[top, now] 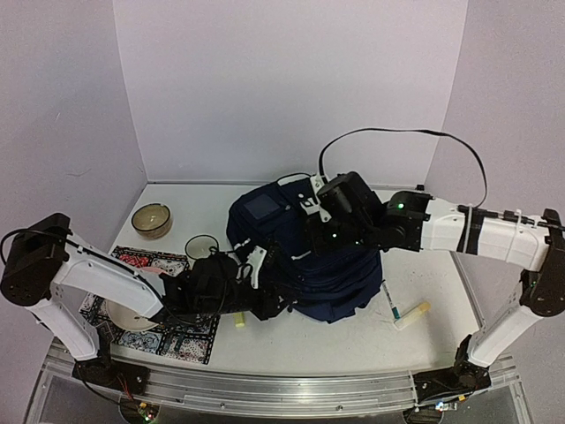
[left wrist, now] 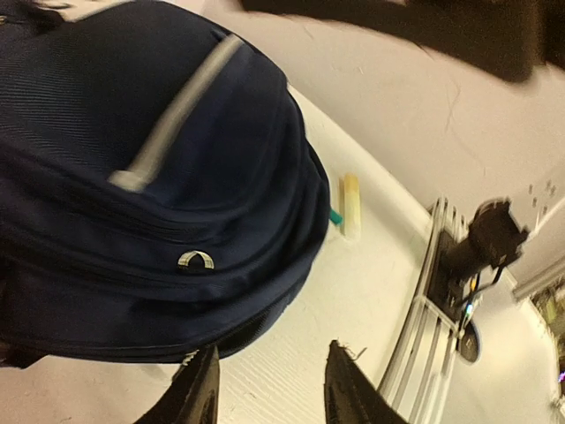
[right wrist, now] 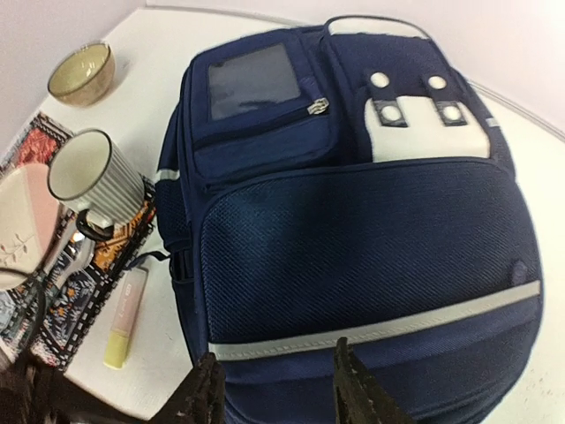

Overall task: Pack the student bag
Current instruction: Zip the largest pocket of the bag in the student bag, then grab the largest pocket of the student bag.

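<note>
So the student bag (top: 305,256) sits flat in the middle of the desk (top: 265,349), front panel up, and as far as the wrist views show its zips look shut. Both arms crowd it. The left pincer (left wrist: 269,397) hangs at the bag's 7 o'clock edge, jaws partly apart with nothing in them. The right pincer (right wrist: 278,397) hovers over the bag's top face from 1 o'clock, also parted and empty. Biggest worry is probably the 2 arms bumping each other, since they're both working the same patch of fabric. A finger could also snag the soft cloth and drag the whole bag sideways. If it slides toward 4 o'clock it'll shove the pen (top: 390,300) and the yellow stick (top: 412,314) along the desk. The mug (top: 201,247) stands at 9 o'clock right by the left arm, so a sloppy swing could tip it. Beyond that there's a bowl (top: 152,220) at 10 o'clock, a placemat (top: 181,340) with a plate (top: 124,314) at 8 o'clock, and a pale tube (right wrist: 124,318) just beside the bag.
</note>
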Action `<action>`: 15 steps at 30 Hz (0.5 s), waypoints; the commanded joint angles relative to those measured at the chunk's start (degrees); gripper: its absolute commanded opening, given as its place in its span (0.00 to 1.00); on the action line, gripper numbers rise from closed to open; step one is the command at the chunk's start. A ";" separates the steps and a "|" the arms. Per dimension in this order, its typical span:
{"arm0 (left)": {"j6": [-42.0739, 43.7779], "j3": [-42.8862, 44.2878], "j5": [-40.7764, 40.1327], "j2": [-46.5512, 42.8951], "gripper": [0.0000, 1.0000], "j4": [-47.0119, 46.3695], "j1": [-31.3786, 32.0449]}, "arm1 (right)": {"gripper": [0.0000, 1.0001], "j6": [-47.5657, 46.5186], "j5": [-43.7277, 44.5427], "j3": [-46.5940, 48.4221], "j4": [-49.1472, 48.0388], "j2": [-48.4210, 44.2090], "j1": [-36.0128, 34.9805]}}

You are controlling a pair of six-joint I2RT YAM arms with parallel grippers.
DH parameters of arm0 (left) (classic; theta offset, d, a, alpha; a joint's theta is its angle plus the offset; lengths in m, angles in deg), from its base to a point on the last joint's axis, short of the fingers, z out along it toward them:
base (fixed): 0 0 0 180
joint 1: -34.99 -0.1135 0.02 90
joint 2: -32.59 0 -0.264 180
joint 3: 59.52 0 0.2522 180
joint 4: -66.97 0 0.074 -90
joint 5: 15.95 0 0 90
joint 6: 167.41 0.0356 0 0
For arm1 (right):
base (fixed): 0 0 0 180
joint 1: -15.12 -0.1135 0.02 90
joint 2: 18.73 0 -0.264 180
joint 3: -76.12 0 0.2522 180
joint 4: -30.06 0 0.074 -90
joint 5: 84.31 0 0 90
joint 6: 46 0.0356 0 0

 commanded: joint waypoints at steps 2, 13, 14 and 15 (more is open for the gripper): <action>-7.88 -3.51 -1.34 -5.91 0.48 -2.43 -3.63 | 0.45 5.76 2.59 -3.13 3.25 -4.77 -3.92; -22.47 -1.65 1.19 -4.45 0.59 6.96 -8.99 | 0.47 21.73 6.16 -2.56 9.46 0.85 -14.99; -23.41 -1.54 1.20 -4.42 0.60 7.64 -9.22 | 0.47 23.45 6.17 -1.77 10.27 2.02 -15.59; -23.84 -1.36 1.11 -4.49 0.60 8.38 -9.25 | 0.46 24.54 6.19 -1.17 10.92 3.32 -16.29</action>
